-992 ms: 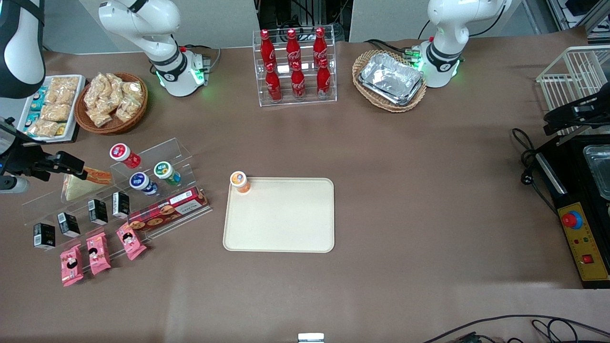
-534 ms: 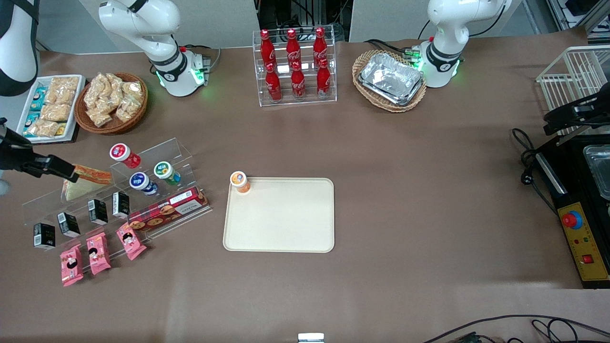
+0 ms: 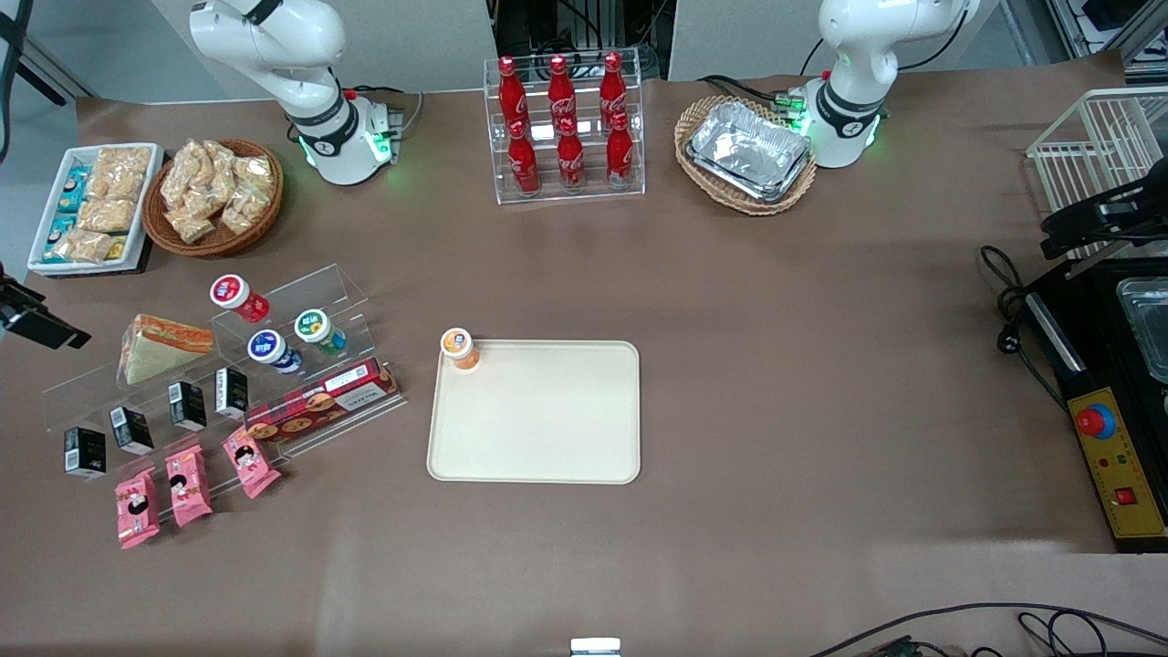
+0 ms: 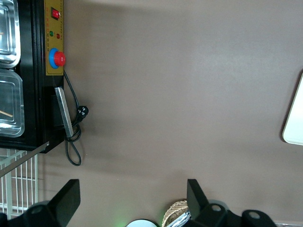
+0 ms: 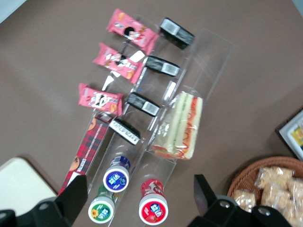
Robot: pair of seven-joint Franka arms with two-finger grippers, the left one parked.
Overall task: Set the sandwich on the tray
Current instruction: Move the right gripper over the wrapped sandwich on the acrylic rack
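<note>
The sandwich (image 3: 164, 345), a wrapped white wedge with an orange-red stripe, lies on the upper step of a clear acrylic shelf (image 3: 301, 285). It also shows in the right wrist view (image 5: 180, 126). The cream-beige tray (image 3: 547, 429) lies flat mid-table, away from the shelf toward the parked arm's end; its corner shows in the right wrist view (image 5: 16, 182). My right gripper (image 5: 139, 191) is open and empty, high above the shelf and apart from the sandwich. In the front view only its dark tip (image 3: 41, 327) shows, at the working arm's end.
An orange-capped bottle (image 3: 459, 348) stands on the tray's corner. The shelf holds a red-capped bottle (image 5: 154, 206), a blue-capped one (image 5: 116, 177), a green-capped one (image 5: 101, 209), black cartons (image 3: 187, 404) and a red biscuit box (image 3: 324, 401). Pink packets (image 3: 189, 484) lie nearer the camera.
My right gripper has drawn back from the sandwich toward the working arm's end of the table and nearly left the front view. The sandwich stays on the shelf.
</note>
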